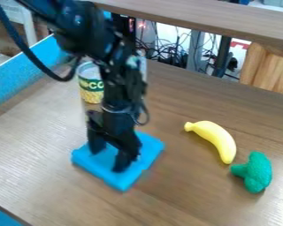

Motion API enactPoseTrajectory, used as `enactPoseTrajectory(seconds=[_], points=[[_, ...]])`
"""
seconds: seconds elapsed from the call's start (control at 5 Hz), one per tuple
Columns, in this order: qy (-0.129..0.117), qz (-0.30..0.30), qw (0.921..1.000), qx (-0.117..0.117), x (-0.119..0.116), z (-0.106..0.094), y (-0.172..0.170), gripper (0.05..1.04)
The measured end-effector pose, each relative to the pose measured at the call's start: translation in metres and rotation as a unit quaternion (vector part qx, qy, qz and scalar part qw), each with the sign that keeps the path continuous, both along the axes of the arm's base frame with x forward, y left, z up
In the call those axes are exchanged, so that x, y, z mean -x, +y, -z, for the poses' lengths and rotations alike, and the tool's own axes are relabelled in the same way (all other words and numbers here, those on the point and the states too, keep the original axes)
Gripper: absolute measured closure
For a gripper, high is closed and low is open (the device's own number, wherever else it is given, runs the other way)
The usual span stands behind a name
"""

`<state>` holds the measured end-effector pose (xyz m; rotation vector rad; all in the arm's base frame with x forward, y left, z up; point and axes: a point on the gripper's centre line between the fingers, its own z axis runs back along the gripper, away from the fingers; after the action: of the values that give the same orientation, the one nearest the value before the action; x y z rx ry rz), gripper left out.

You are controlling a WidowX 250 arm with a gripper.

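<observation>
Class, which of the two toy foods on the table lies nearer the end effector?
The yellow toy banana. The green toy broccoli lies beyond it, farther from the end effector.

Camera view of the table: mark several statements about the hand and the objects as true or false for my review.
1. The hand is at the blue cloth. True.
2. The can is partly hidden by the arm. True.
3. The banana lies on the blue cloth. False: it lies on the table.
4. The hand's fingers are pressed together. False: they stand apart.
5. The broccoli is nearer the banana than the can. True.
</observation>
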<state>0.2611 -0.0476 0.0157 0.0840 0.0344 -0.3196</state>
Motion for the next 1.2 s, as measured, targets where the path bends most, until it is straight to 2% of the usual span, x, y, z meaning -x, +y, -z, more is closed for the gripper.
enactPoseTrajectory(seconds=[0.2, 0.4, 0.6, 0.8, 1.0, 1.2], points=[[-0.011, 0.039, 0.9992, -0.007, 0.007, 0.000, -0.030, 0.086], [-0.023, 0.070, 0.9971, -0.017, 0.021, 0.000, -0.053, 0.087], [-0.030, 0.099, 0.9945, -0.017, 0.042, -0.001, -0.067, 0.087], [-0.034, 0.106, 0.9936, -0.017, 0.049, -0.001, -0.069, 0.087], [-0.015, 0.063, 0.9979, 0.002, 0.039, 0.000, -0.046, 0.087], [0.007, 0.006, 1.0000, 0.003, 0.020, 0.000, -0.015, 0.084]])
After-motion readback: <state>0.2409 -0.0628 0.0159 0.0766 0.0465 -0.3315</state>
